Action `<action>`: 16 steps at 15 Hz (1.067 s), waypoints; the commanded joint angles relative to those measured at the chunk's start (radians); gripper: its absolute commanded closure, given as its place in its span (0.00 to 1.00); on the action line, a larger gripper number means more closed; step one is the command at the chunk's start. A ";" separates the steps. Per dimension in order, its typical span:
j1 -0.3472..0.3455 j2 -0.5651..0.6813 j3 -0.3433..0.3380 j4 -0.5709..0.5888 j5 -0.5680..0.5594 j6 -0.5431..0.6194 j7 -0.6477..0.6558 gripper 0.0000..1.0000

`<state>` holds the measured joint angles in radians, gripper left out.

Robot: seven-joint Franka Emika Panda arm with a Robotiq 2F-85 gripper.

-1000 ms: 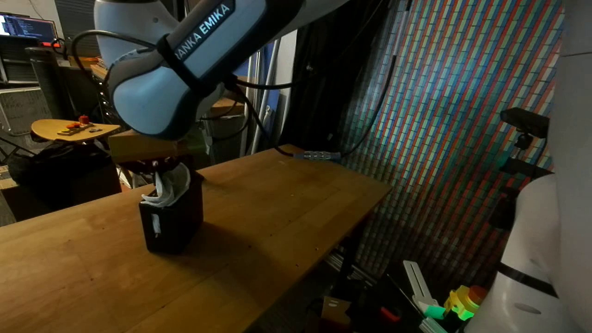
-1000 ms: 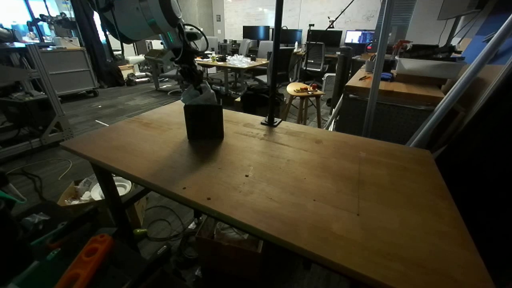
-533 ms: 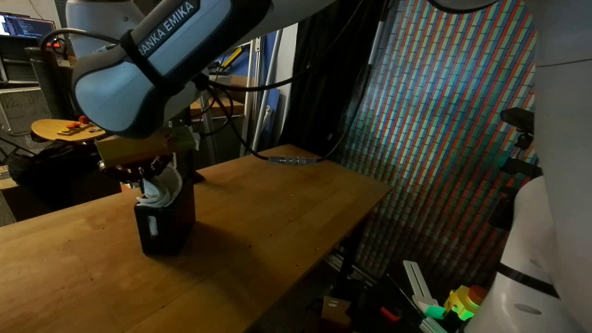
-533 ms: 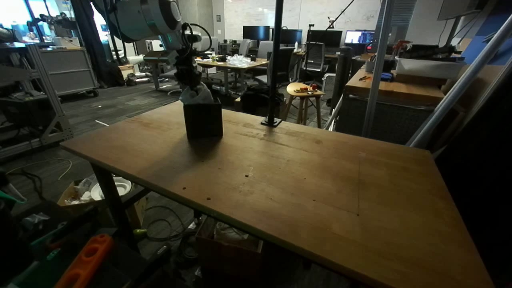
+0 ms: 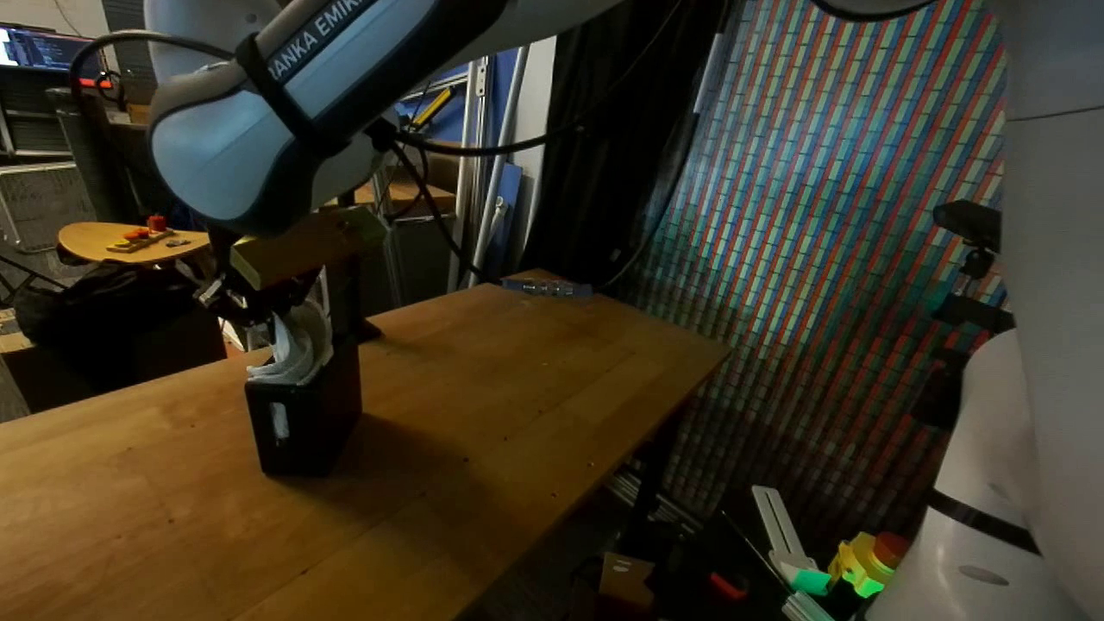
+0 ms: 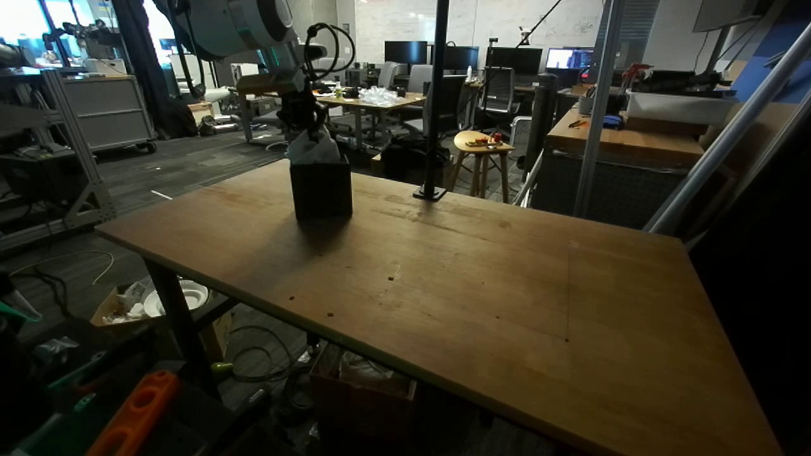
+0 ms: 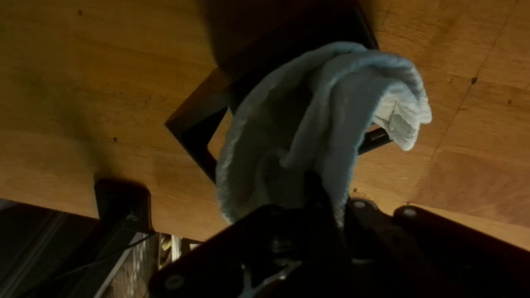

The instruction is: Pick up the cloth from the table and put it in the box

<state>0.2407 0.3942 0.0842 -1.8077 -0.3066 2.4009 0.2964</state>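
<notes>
In an exterior view, a brown wooden table (image 5: 535, 405) with small dark spots occupies the part from 6 to 9 o'clock; a striped multicoloured panel (image 5: 828, 216) stands behind at 2 o'clock. The black box (image 5: 302, 431) is upright on the table at 8 o'clock, and the pale grey cloth (image 5: 304, 345) sits in its mouth, the upper part rising above the rim. The jaws of the gripper (image 5: 274, 321) are pressed together and pinch this upper part. Compared with one second ago, the Panda arm (image 5: 216, 151) is more to 10 o'clock, and the box has shifted slightly to 9 o'clock. On the arm, the letters "ANKA EMIK" can be read, cut by the upper edge.

In an exterior view, the box is at 10 o'clock from the centre; a black pole (image 6: 436, 98) stands near it, toward 3 o'clock. Behind are a wooden stool (image 6: 466, 136), monitors (image 6: 405, 52) and a whiteboard (image 6: 469, 22), with marks too faint to read.

In the wrist view, the gripper enters from 6 o'clock, and the cloth covers much of the box, one fold reaching past its edge toward 3 o'clock. How deep it lies inside, I cannot tell.
</notes>
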 commanded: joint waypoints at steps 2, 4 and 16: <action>-0.071 -0.078 0.065 -0.046 0.128 -0.031 -0.341 0.98; -0.092 -0.070 0.093 -0.046 0.194 -0.042 -0.460 0.98; -0.090 -0.052 0.104 -0.050 0.237 -0.119 -0.608 0.98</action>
<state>0.1469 0.3537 0.1971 -1.8651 -0.0408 2.3069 -0.3054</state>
